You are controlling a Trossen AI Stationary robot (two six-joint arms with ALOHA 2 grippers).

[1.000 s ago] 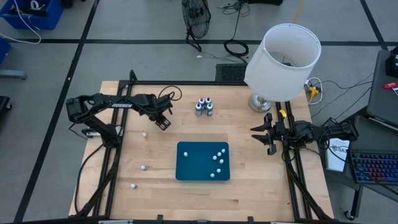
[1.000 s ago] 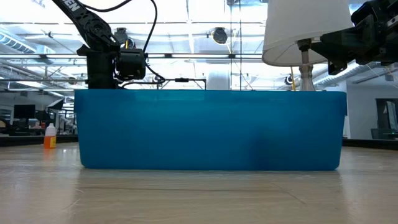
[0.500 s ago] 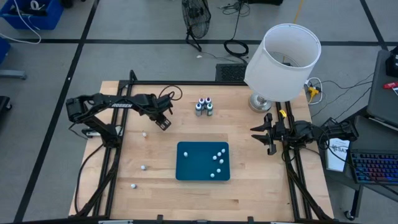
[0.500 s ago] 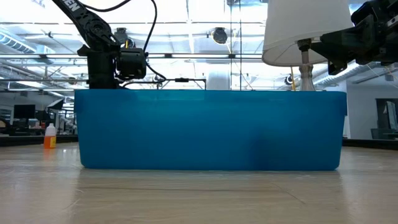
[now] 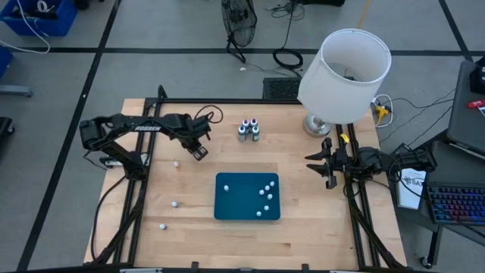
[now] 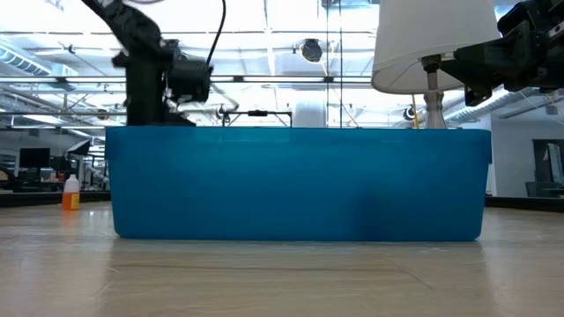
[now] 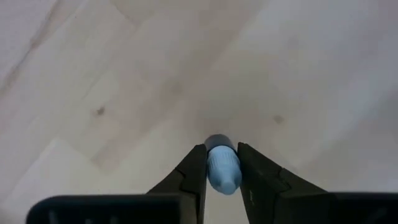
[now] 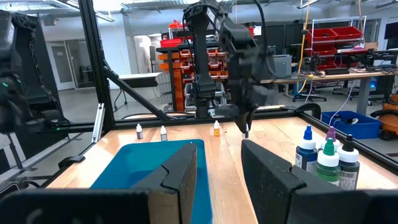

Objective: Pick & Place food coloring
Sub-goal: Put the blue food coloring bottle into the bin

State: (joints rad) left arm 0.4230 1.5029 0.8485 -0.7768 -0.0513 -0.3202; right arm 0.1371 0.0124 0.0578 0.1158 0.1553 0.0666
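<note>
Wooden boards make up the surface (image 5: 303, 182), framed in black rails, with a white lamp (image 5: 345, 67) at the far right corner and a workshop of shelves and red bins beyond. My left jaws (image 7: 222, 171) are pinching a small pale blue bottle (image 7: 222, 168), its dark end pointing outward, held above the bare wood just left of the blue tray (image 5: 227, 205). I judge it was lifted from where it lay loose, ready to be carried to the tray. Several white-capped little bottles (image 5: 265, 193) already lie in the tray's right half, and three more (image 5: 174, 203) lie scattered on the wood to its left. A cluster of larger dropper bottles (image 5: 248, 130) stands upright behind the tray. My right jaws (image 8: 217, 168) wait at the right edge, spread a little and empty, facing the tray. White lettering runs along my left arm (image 5: 144, 127).
</note>
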